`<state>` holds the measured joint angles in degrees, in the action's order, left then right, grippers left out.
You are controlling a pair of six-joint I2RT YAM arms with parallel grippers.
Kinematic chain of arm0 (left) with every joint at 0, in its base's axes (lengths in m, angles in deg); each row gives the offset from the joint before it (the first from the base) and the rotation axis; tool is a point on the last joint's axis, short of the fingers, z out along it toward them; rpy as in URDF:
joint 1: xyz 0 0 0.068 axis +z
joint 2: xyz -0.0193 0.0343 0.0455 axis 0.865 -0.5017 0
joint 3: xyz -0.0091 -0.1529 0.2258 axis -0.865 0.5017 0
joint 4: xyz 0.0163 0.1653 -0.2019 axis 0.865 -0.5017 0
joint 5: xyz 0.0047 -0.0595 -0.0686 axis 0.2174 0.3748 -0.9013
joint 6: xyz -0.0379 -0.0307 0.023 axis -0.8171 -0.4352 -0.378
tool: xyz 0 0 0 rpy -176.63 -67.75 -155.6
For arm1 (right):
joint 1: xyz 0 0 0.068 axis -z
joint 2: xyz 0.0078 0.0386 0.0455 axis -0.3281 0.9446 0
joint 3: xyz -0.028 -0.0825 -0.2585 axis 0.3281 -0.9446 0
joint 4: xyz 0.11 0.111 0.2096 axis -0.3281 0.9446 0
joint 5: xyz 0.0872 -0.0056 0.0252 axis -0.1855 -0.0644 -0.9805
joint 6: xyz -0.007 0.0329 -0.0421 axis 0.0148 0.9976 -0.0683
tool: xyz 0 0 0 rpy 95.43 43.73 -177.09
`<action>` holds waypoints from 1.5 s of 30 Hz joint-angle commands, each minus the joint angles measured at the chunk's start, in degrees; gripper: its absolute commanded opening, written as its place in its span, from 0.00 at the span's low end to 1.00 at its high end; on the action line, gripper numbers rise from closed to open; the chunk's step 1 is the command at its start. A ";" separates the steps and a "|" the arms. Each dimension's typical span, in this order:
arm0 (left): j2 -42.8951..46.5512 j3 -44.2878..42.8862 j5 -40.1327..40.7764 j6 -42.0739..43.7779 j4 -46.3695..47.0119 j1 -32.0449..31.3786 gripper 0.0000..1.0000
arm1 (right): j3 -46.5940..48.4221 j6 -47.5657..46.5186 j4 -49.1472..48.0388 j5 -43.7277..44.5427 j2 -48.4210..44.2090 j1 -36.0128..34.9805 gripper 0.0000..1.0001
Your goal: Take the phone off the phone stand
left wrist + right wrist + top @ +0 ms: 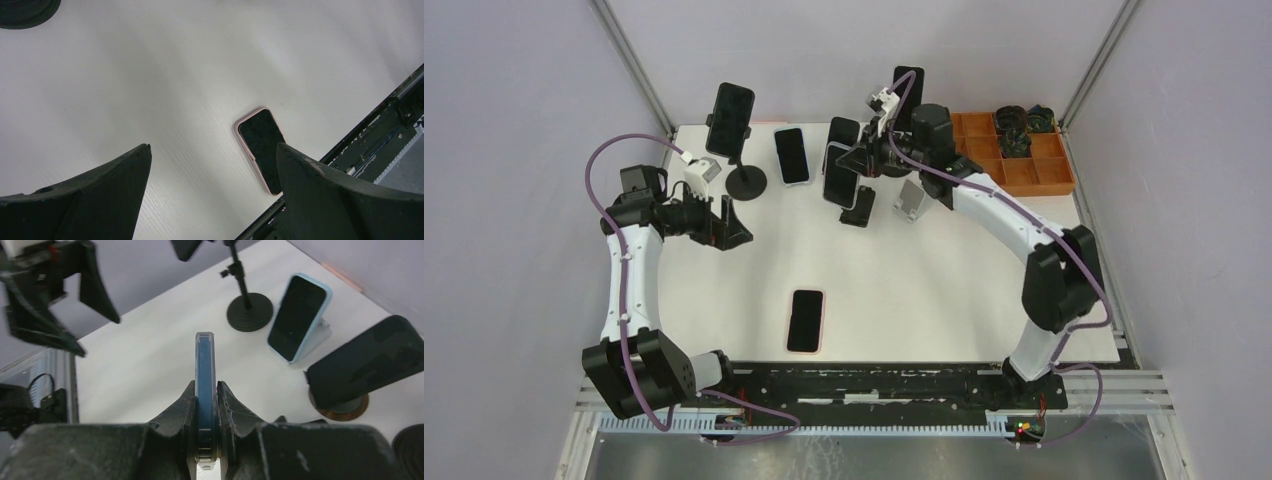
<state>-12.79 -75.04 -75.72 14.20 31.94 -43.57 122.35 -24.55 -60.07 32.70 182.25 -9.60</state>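
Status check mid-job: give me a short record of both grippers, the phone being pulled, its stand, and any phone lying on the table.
right gripper: shut on the blue-edged phone, seen edge-on between the fingers
left gripper: open, empty, above the table
black stand: right beside the held phone; cannot tell whether the phone is clear of it
pink-cased phone: lying flat, screen up, near the table's front edge
light-blue-cased phone: leaning on its own stand, untouched

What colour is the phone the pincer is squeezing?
The phone is blue along its edge, clearest in the right wrist view.
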 commanded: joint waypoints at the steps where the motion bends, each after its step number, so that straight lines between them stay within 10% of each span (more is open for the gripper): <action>1: 0.84 -1.16 -0.77 1.00 -0.23 -0.04 1.00 | -9.15 4.38 -3.92 -1.94 -11.77 -4.13 0.00; 11: 0.47 -1.19 -2.22 1.00 -0.23 -0.06 1.00 | -42.19 17.53 -6.07 -4.12 -27.90 -9.85 0.00; 21: 1.67 -1.42 -2.02 0.23 -0.20 -0.04 1.00 | -55.92 34.53 -24.38 -10.58 -27.36 -10.17 0.00; 45: 1.84 -0.80 -1.82 0.79 -0.15 -0.03 1.00 | -45.83 38.65 -35.04 -12.86 0.18 -12.07 0.00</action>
<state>-11.68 -75.04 -75.98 14.18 31.77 -43.57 73.67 15.16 -92.39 22.02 180.33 -21.51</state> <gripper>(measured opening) 0.996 0.201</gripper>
